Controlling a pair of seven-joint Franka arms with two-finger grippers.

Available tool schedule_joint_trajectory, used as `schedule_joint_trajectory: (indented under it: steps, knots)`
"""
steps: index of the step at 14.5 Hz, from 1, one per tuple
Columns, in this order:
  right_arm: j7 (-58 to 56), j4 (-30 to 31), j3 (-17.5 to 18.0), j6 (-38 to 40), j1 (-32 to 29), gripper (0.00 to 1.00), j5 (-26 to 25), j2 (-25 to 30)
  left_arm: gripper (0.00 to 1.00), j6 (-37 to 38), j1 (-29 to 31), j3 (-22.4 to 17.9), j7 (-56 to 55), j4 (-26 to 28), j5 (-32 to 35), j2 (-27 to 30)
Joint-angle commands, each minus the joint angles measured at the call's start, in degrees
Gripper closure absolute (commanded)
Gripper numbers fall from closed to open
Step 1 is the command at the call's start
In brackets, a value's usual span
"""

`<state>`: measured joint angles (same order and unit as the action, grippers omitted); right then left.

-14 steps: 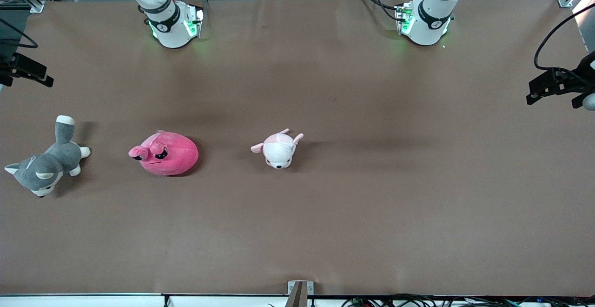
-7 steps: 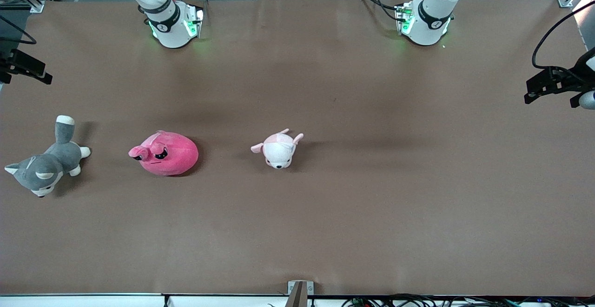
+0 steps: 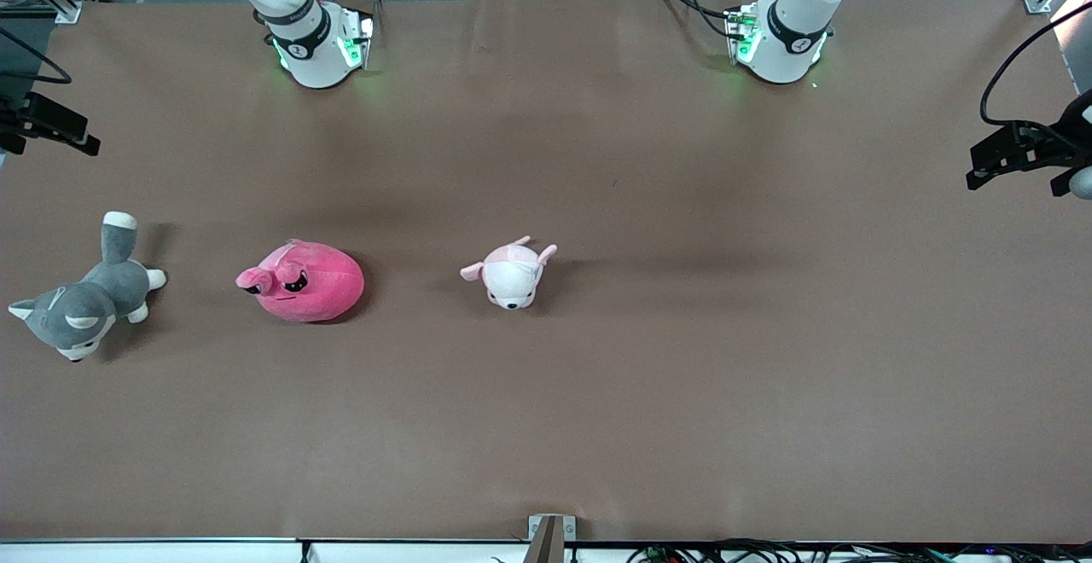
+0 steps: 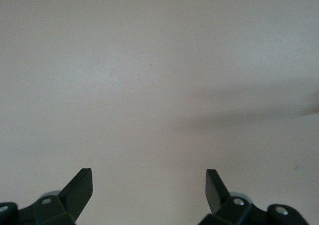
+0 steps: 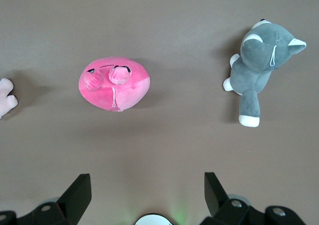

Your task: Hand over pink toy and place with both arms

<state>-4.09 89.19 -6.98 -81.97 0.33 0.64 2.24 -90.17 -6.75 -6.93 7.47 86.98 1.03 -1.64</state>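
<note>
The pink toy (image 3: 303, 281), a round hot-pink plush with floppy ears and black eye marks, lies on the brown table (image 3: 682, 375) toward the right arm's end. It also shows in the right wrist view (image 5: 114, 83). My right gripper (image 5: 147, 185) is open and empty, high above the table at its own end, well apart from the toy. My left gripper (image 4: 148, 182) is open and empty over bare table. Both grippers show in the front view. The arms' bases also show there, the right base (image 3: 316, 47) and the left base (image 3: 781, 38).
A pale pink-and-white plush (image 3: 510, 271) lies mid-table beside the pink toy. A grey-and-white plush dog (image 3: 81, 303) lies at the table's edge at the right arm's end, also in the right wrist view (image 5: 256, 68). My black grippers (image 3: 1024, 153) stick in at both table ends.
</note>
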Motion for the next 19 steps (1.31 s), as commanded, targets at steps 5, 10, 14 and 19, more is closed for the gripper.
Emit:
schedule_joint_trajectory:
  steps: [5, 10, 14, 19]
  knots:
    - [0.84, 1.95, 1.44, -0.64, -1.04, 0.00, -1.08, 1.98, 0.00, -0.35, 3.84, 3.22, 0.71, 0.91, -0.77, 1.03]
    - [0.84, 1.95, 1.53, -0.38, -0.86, 0.00, -1.08, 2.94, 0.00, -0.35, 4.73, 4.03, 0.44, 0.83, -0.77, 1.12]
    - [0.75, 1.95, 1.53, 1.29, -0.51, 0.00, -1.08, 5.84, 0.00, -0.44, 4.64, 3.94, 0.62, 0.74, -0.77, 1.29]
    - [0.93, 2.04, 1.53, 1.20, -0.42, 0.00, -1.08, 5.58, 0.00, -0.44, 4.64, 3.94, 0.27, -0.49, -2.00, 1.29]
